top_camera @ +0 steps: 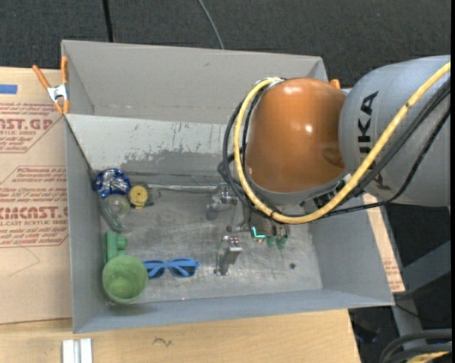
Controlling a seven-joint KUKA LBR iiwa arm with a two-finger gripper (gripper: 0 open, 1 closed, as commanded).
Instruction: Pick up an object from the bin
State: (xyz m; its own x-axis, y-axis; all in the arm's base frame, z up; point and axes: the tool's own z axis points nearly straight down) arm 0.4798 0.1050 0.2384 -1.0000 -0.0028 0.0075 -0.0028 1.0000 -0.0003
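One nearest target: blue toy sunglasses (171, 268), flat on bin (174, 127) floor, near front wall, just left of gripper (228, 237); long axis left-right, pointing roughly at gripper. Jaw opening: cannot tell. Green cup (123, 278) farther left

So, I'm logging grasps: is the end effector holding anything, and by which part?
Nothing seen held; the end effector hangs over bare bin floor beside the blue sunglasses.
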